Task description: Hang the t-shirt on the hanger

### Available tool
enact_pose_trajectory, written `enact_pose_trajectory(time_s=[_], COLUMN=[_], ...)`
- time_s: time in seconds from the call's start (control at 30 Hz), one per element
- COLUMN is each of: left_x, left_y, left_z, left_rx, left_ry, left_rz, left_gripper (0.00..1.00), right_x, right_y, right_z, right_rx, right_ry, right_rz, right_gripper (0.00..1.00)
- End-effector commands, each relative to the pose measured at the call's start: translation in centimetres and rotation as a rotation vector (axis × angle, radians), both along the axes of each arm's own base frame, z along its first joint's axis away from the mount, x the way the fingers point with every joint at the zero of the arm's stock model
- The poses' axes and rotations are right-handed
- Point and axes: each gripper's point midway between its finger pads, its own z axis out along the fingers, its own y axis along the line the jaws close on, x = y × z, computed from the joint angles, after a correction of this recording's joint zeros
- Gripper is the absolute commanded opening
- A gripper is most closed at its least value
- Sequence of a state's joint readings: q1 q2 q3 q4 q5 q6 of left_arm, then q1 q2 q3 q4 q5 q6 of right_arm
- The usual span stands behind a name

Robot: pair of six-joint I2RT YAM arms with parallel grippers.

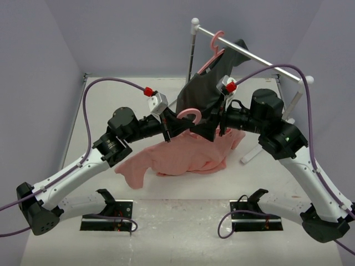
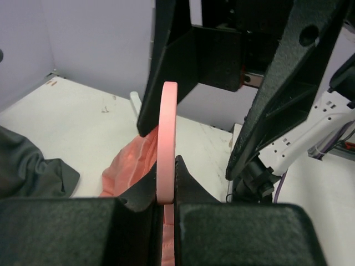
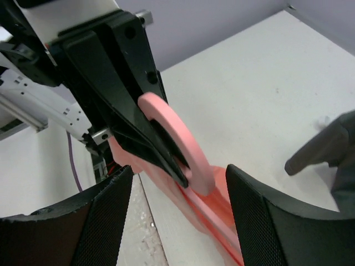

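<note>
**Top view:** L gripper (image 1: 175, 126) is clamped on the hanger (image 1: 189, 114) at its hook and holds it up off the table (image 1: 166, 227). That leaves the shoulders free for cloth to go over. The t-shirt (image 1: 177, 158) lies bunched on the table below both grippers, w/ its top edge rising toward the hanger. Can't tell if any of it is threaded on. R gripper (image 1: 217, 127) faces the hook from the opposite side, near it. Dark grey garment (image 1: 199, 91) hangs on the rack (image 1: 249, 55) behind, not involved.

**L wrist view:** fingers (image 2: 83, 233) pinch the hook's flat faces. The hook stands upright, edge-on, prob. so it can't swing. T-shirt sits beneath.

**R wrist view:** pads (image 3: 260, 221) are spread wide, w/ the hook between them but untouched. Nothing is held, but prob. it's about to grip the hook.
</note>
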State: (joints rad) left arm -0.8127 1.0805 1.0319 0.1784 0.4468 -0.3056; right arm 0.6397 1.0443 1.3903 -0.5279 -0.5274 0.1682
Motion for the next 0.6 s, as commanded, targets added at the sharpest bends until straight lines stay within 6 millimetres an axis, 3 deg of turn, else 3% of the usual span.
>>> enact_pose_trajectory(time_s=[0.0,0.17,0.23,0.27,0.3,0.5,0.53,0.57], left_x=[-2.4,-3.4,-3.7,-3.9,-3.9,-4.1,-3.6,-2.7], left_y=[0.3,0.4,0.5,0.5,0.6,0.6,0.7,1.0], left_z=[3.8,3.7,3.8,3.8,3.8,4.3,4.5,4.3], left_rx=[-0.111,-0.108,-0.107,-0.106,-0.103,-0.101,-0.095,-0.075], left_ry=[-0.102,-0.119,-0.127,-0.131,-0.136,-0.152,-0.148,-0.136], left_rz=[-0.104,-0.149,-0.161,-0.164,-0.167,-0.174,-0.143,-0.085], left_gripper=[0.00,0.00,0.00,0.00,0.00,0.00,0.24,0.69], right_x=[-2.2,-3.1,-3.7,-4.0,-4.3,-3.7,-2.8,-1.8], right_y=[1.0,1.4,1.1,1.0,0.7,0.1,0.0,-0.3], right_z=[4.3,4.5,4.4,4.4,4.4,4.1,4.2,4.4], right_rx=[0.055,0.065,0.077,0.085,0.095,0.109,0.105,0.101], right_ry=[-0.138,-0.147,-0.147,-0.147,-0.146,-0.131,-0.132,-0.138], right_rz=[0.218,0.314,0.357,0.381,0.413,0.385,0.326,0.250], right_gripper=[0.69,0.48,0.34,0.23,0.02,0.00,0.00,0.00])
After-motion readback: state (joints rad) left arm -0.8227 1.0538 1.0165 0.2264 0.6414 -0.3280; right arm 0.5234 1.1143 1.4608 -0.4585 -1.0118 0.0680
